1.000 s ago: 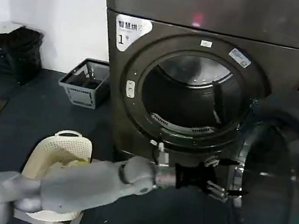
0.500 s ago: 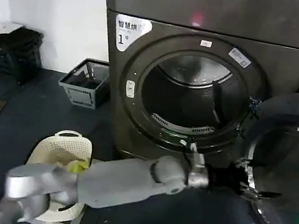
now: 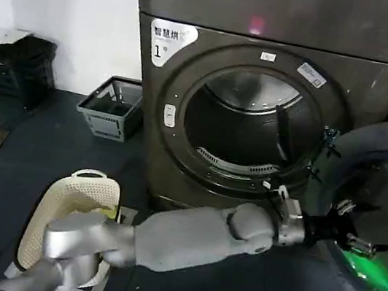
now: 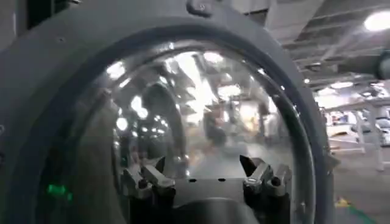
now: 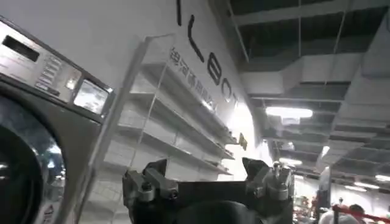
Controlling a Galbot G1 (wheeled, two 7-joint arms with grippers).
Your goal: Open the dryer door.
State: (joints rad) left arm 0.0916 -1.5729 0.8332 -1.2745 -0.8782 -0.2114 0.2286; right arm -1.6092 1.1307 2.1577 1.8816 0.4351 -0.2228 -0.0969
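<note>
The dryer (image 3: 259,104) stands at the centre of the head view, marked with a white "1" label (image 3: 171,38) at its upper left and a pink light (image 3: 255,28) above the opening. The door (image 3: 379,212) is swung wide open to the right, its inner face turned toward the room, leaving the drum (image 3: 245,124) fully exposed. The left arm (image 3: 187,237) reaches across the front of the dryer from lower left to right. The left gripper (image 3: 356,238) is at the inner face of the door, near its glass; its fingers are spread apart and hold nothing. In the left wrist view the left gripper (image 4: 204,176) faces the round door glass (image 4: 207,122) at close range, fingertips apart; contact with the glass cannot be determined. The right gripper (image 5: 207,173) points upward toward shelving (image 5: 170,134) and a ceiling, beside a grey machine (image 5: 36,109); its fingers are spread and empty. On the floor left of the dryer lie a cream basket (image 3: 73,208) and a grey crate (image 3: 111,107).
</note>
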